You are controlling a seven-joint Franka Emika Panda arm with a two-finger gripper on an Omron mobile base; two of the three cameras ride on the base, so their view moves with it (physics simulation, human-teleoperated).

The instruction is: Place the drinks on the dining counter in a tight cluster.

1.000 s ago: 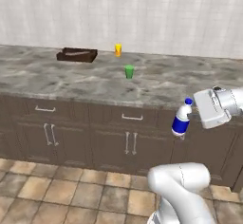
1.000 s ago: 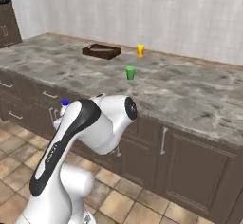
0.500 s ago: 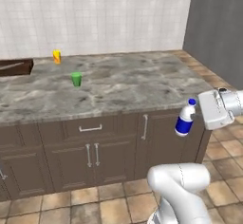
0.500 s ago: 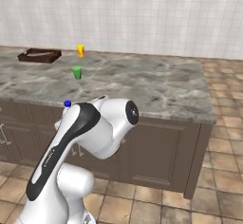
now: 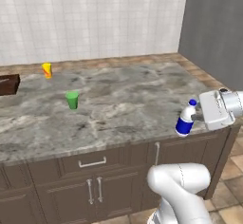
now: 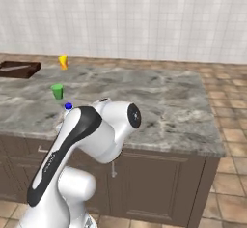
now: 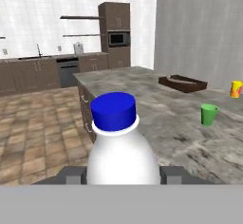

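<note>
- The white bottle (image 5: 184,123) with its blue cap and blue label hangs, in the left base view, at the gripper (image 5: 195,117), held out over the near right edge of the dining surface (image 5: 118,99). It is upright and off the stone, so none of the drinks stands on the surface yet, as far as this view shows.
- Left base view again: a green cup (image 5: 72,99) stands mid-left, a yellow-orange cup (image 5: 47,70) sits farther back left, and a dark tray (image 5: 8,84) lies at the far left edge.
- Right base view: the blue cap (image 6: 68,106) peeps out beside the arm, near the green cup (image 6: 57,91). The other 2 drinks I cannot find here, so at least 1 placement, and likely all 3, is left.
- Hand view: the jaws pinch the white bottle (image 7: 122,149) at its shoulders, 1 finger (image 7: 72,174) on each side. The label carries no readable writing in any view.
</note>
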